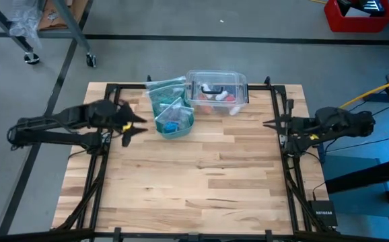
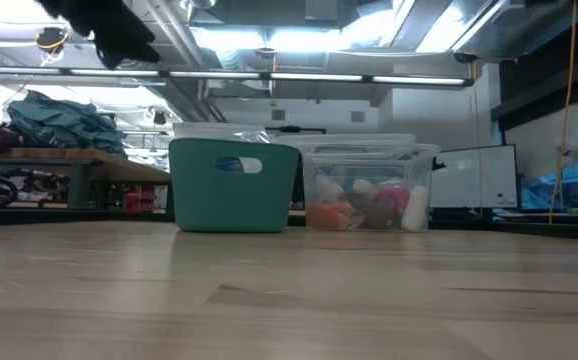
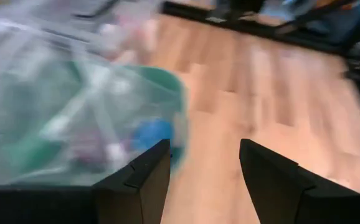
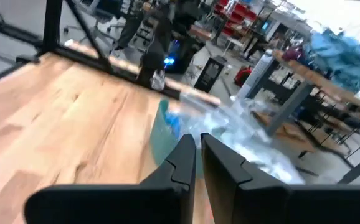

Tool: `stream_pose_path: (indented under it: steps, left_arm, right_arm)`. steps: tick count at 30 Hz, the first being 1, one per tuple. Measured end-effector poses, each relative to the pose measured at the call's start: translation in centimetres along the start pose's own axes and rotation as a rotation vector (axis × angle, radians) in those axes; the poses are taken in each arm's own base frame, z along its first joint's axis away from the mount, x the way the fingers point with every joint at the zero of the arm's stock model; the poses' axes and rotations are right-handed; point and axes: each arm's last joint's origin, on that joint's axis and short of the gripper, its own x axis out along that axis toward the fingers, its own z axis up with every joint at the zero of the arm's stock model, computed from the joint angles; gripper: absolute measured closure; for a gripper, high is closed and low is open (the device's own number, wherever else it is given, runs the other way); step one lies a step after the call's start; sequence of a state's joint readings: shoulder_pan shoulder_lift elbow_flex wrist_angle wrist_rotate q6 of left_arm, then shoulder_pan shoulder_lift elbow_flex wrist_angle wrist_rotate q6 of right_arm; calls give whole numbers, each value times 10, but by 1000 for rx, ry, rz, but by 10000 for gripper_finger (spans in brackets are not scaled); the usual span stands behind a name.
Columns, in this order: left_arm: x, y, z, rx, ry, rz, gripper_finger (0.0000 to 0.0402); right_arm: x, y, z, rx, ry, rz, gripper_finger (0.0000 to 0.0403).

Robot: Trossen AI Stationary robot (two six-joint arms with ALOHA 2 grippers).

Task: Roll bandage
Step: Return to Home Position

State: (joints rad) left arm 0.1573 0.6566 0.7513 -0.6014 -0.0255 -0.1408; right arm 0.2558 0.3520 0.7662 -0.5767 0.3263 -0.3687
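Your left gripper (image 3: 203,149) hangs just beside the teal bin (image 1: 189,125), fingers partly open with nothing between them. I read that as a gripper with no load, so the arm is free to swing home. The bandage (image 1: 173,126) shows as a blue patch inside a clear zip bag (image 1: 166,101), and the bag stands in the bin, its top poking out above the rim, probably because it is taller than the bin wall. Your right gripper (image 4: 198,140) is moving at the table's (image 1: 201,181) right edge, well apart from the bin, fingers drawn almost together on nothing, likely keeping clear. The clear plastic box (image 1: 216,87) sits touching or just beside the bin at the far edge.

By count: two arms, one bin, one clear box, one blue bandage. There seems to be more than one clear bag, though you cannot tell exactly how many
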Motion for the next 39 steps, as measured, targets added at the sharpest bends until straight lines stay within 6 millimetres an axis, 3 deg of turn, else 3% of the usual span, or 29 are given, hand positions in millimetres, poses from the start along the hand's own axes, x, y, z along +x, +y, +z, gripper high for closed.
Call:
stream_pose_path:
  steps: [10,17,21,32,39]
  left_arm:
    - [47,-11,-66,8,-245,-187,219]
    - [62,-8,-100,26,-314,-207,219]
    - [65,-7,-109,26,-315,-207,219]
    - [70,-3,-130,36,-292,-201,219]
    - [72,-2,-137,84,-285,-191,219]
  right_arm:
    - [28,42,-82,63,-18,0,371]
    - [43,65,-125,69,-43,8,371]
    - [48,71,-137,79,-63,4,371]
    - [48,71,-136,73,-83,13,371]
    - [48,75,-136,58,-114,132,371]
